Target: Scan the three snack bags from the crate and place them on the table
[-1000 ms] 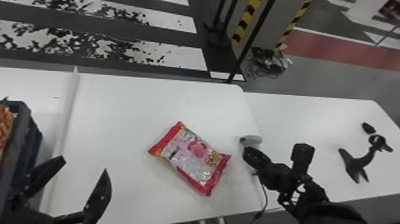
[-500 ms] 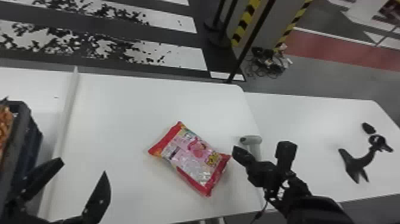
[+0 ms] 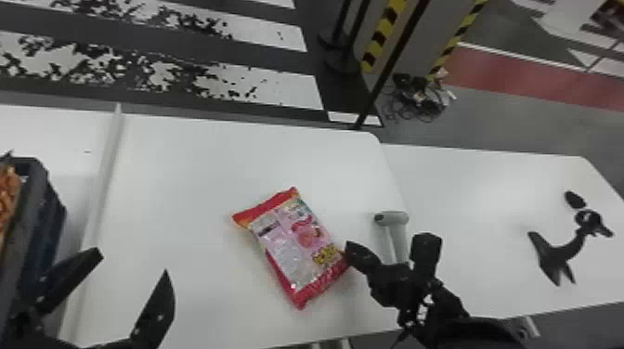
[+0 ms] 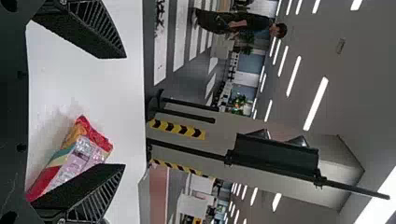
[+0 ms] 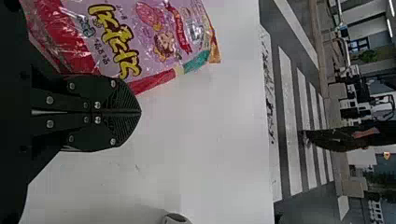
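Reference: snack bag [image 3: 297, 246], on the table [image 3: 209, 167]. Crate [image 3: 39, 204]: left of bag, well apart. Scanner [image 3: 392, 219]: right of bag, near. Stand [image 3: 559, 255]: farther right of bag, on the adjoining table [image 3: 464, 185].

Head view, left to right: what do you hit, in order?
Crate → left gripper → snack bag → right gripper → curved black object at far right.

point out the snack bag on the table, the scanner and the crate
Snack bag [image 3: 297, 248]: head view, middle of its wrapper.
Scanner [image 3: 393, 218]: head view, its grey head.
Crate [image 3: 45, 227]: head view, its dark side wall.
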Controlling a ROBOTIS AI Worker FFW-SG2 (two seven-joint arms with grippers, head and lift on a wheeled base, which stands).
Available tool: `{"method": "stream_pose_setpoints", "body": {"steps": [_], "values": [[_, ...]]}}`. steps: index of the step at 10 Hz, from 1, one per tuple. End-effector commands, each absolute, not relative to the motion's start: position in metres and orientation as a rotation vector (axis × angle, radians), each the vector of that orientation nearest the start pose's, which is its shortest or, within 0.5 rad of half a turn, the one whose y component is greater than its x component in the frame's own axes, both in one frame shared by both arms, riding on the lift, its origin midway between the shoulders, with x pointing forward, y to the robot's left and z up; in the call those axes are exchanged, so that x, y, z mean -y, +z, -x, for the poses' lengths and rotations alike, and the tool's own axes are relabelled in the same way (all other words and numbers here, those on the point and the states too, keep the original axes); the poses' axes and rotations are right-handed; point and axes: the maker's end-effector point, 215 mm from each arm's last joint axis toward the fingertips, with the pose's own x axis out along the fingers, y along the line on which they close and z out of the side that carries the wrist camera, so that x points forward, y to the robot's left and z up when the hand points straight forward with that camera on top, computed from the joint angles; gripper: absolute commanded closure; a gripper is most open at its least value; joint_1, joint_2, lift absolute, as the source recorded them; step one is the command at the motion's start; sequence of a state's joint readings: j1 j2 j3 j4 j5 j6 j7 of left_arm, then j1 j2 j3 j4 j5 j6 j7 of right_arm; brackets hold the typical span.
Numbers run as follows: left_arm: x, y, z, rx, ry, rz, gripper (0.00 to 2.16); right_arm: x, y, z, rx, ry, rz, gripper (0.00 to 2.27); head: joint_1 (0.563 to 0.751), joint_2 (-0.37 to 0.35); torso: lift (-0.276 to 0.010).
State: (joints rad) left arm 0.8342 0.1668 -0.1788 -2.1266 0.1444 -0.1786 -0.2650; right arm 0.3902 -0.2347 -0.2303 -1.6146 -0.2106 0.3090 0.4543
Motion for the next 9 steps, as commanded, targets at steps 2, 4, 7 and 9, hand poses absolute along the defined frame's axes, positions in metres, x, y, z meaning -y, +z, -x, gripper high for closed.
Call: {"method": "stream_pose_setpoints", "body": {"steps": [2,4,7,9], "values": [[-0.09,-0.364,-0.306,-0.107,-0.485,0.167,0.03,0.33,-0.557,-0.372,-0.599,0.241,-0.097,2.25,0.695,-0.35,-0.062],[-0.09,-0.364,-0.306,-0.105,-0.491,0.168,0.03,0.327,-0.555,-0.354,-0.613,0.242,-0.127,2.25,0.695,-0.35,-0.062],[-0.093,-0.353,-0.305,-0.067,-0.483,0.178,0.03,0.319,-0.552,-0.331,-0.621,0.246,-0.179,2.25,0.695,-0.35,-0.062],[-0.102,-0.351,-0.309,-0.048,-0.451,0.189,0.03,0.314,-0.554,-0.321,-0.627,0.246,-0.207,2.25,0.695,-0.35,-0.062]]}}
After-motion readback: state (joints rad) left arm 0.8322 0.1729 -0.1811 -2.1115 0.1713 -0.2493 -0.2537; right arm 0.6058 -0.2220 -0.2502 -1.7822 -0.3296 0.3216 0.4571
